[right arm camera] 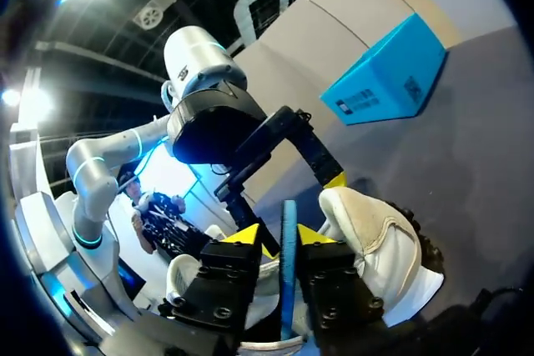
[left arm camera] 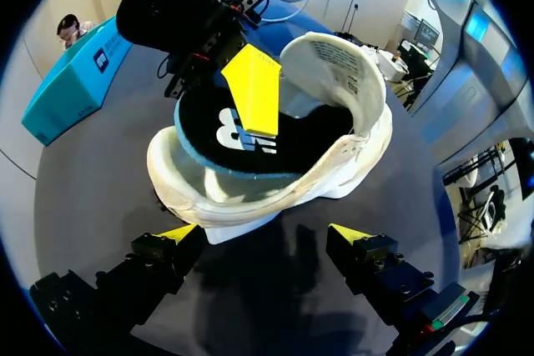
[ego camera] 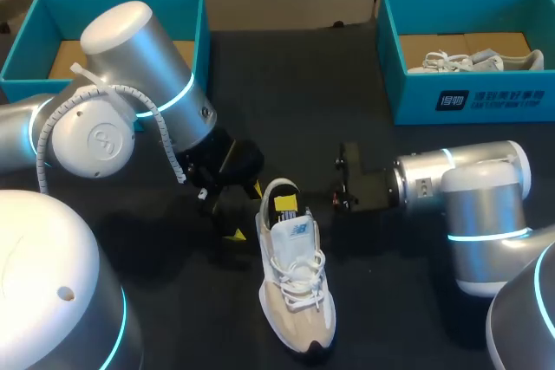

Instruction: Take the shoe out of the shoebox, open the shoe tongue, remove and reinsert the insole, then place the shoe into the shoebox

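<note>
Your right hand (right arm camera: 282, 238) is closing on the insole (right arm camera: 288, 285) in the shoe (ego camera: 293, 292); your left hand (left arm camera: 265, 233) sits open at its heel.

White shoe (left arm camera: 250, 202) just ahead of spread jaws

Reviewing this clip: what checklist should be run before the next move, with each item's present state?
1. Right gripper shut on the insole: not yet, still closing.
2. Insole clear of the sneaker: not ok, mostly inside.
3. Tongue folded open: ok.
4. Left gripper holding the sneaker's heel: not ok, fingers open, not gripping.
5. Left shoebox free for the return: cannot tell, the left arm hides much of it.
</note>
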Robot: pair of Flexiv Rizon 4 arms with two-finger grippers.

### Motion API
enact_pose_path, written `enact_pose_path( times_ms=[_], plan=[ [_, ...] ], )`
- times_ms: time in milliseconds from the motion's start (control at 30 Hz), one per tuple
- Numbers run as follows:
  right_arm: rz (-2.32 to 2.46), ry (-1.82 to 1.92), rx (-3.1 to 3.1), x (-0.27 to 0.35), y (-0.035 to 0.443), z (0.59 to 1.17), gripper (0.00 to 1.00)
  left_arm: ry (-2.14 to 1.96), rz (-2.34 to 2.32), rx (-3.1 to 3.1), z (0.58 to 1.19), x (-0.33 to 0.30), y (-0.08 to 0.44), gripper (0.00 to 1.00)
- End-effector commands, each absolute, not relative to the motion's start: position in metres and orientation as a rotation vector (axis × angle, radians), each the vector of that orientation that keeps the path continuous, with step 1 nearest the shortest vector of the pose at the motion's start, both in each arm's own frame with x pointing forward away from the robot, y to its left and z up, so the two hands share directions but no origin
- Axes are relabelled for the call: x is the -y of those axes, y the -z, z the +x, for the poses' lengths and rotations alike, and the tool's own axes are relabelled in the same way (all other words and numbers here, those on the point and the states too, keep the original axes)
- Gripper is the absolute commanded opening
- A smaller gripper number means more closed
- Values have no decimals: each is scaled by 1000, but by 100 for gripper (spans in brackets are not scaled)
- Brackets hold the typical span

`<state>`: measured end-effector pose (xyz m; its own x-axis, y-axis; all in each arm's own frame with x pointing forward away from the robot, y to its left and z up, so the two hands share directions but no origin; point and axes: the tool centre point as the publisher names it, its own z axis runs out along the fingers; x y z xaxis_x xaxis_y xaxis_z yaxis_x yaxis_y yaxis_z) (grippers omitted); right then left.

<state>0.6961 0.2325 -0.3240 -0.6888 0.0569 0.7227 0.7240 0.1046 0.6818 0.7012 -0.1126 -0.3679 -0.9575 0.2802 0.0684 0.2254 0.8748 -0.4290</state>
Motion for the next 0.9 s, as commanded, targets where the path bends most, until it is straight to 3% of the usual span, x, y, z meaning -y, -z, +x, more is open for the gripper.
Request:
enact_pose_path(
  times_ms=[33, 867, 900],
  plan=[
    [-777, 1639, 1857, -230, 322, 692, 0, -639, -395, 2920, 701, 113, 367, 100],
    [-801, 1607, 1823, -232, 338, 693, 0, -639, -395, 2920, 701, 113, 367, 100],
    [-825, 1554, 1851, -236, 335, 690, 30, -639, -395, 2920, 701, 113, 367, 100]
  ],
)
